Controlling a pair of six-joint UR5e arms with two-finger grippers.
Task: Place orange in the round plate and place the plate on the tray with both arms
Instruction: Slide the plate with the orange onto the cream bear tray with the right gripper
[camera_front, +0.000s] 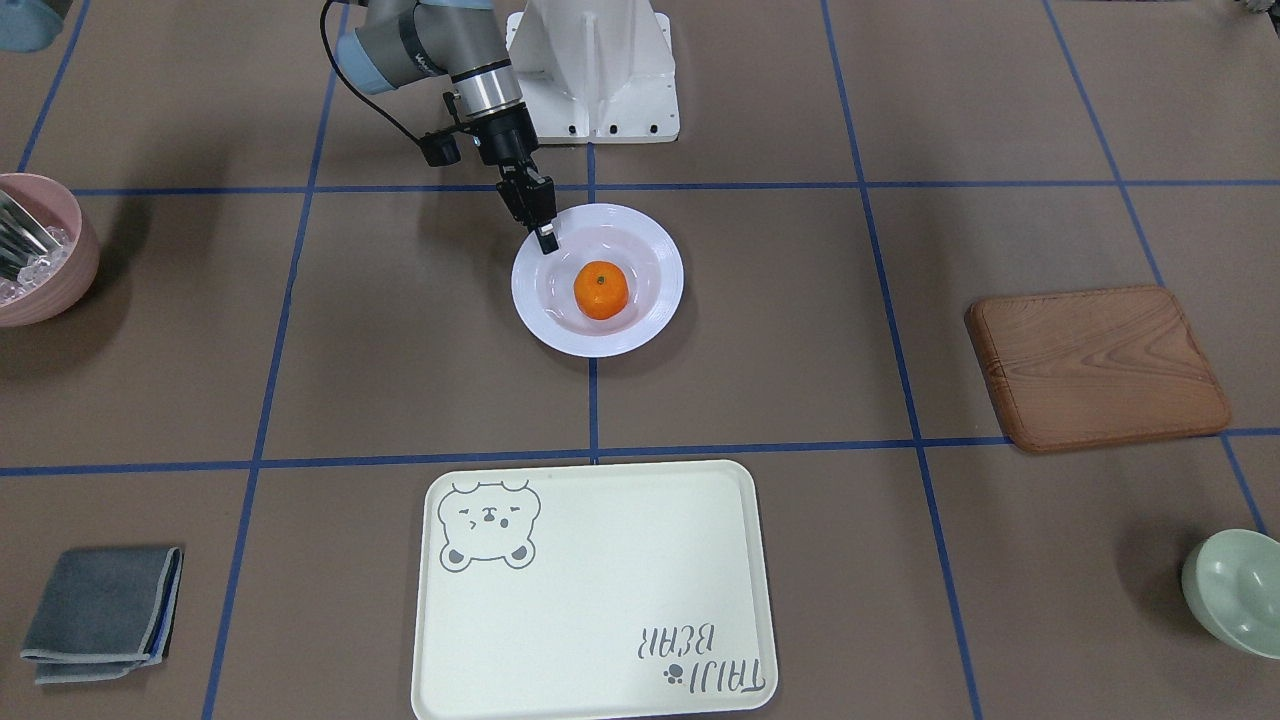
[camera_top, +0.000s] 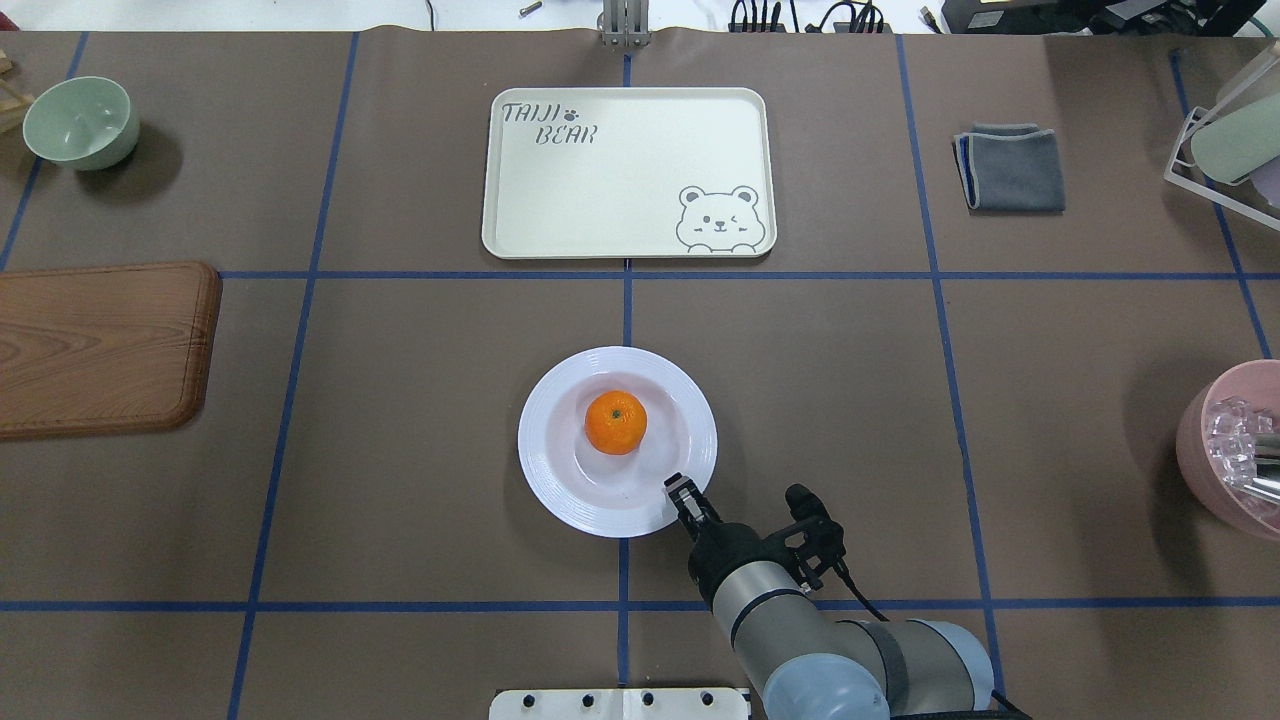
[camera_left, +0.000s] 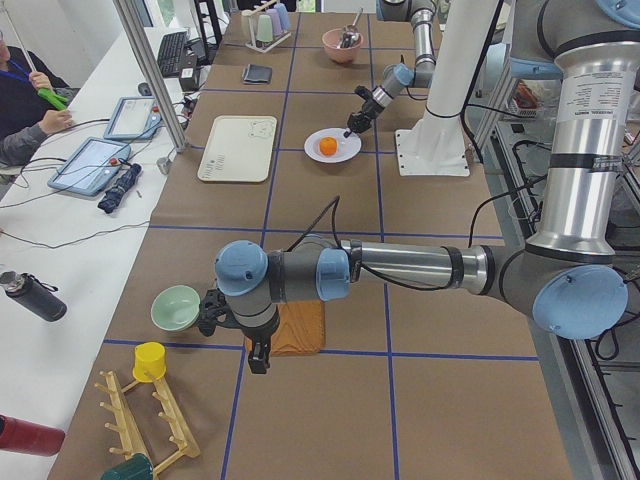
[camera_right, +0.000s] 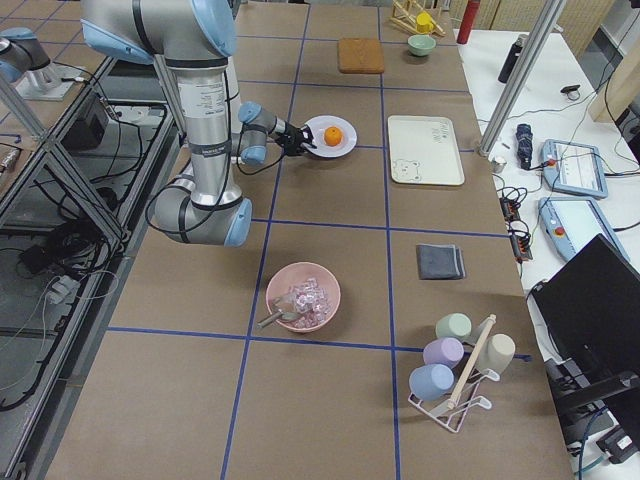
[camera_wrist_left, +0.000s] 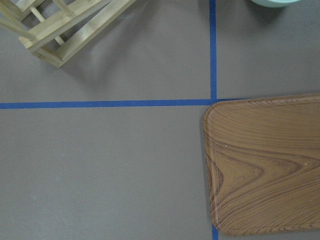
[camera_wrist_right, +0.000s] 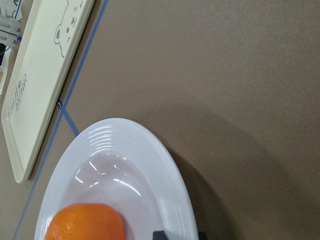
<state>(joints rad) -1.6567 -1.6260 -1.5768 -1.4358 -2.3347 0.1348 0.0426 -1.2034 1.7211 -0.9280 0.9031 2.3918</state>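
Observation:
The orange (camera_front: 601, 290) lies in the middle of the white round plate (camera_front: 655, 245) at the table's centre. My right gripper (camera_front: 546, 240) is at the plate's rim on the robot's side, fingers close together and closing around the rim (camera_top: 682, 490); the plate rests flat on the table. The cream tray (camera_front: 600, 600) with its bear drawing lies bare beyond the plate, across a blue tape line. My left gripper (camera_left: 256, 355) shows only in the exterior left view, pointing down beside the wooden board, far from the plate; I cannot tell whether it is open or shut.
A brown wooden board (camera_top: 100, 345) and a pale green bowl (camera_top: 80, 120) are on the robot's left side. A pink bowl with ice (camera_top: 1230, 450) and a folded grey cloth (camera_top: 1010, 165) are on its right. A wooden rack (camera_wrist_left: 55, 25) stands near the left arm.

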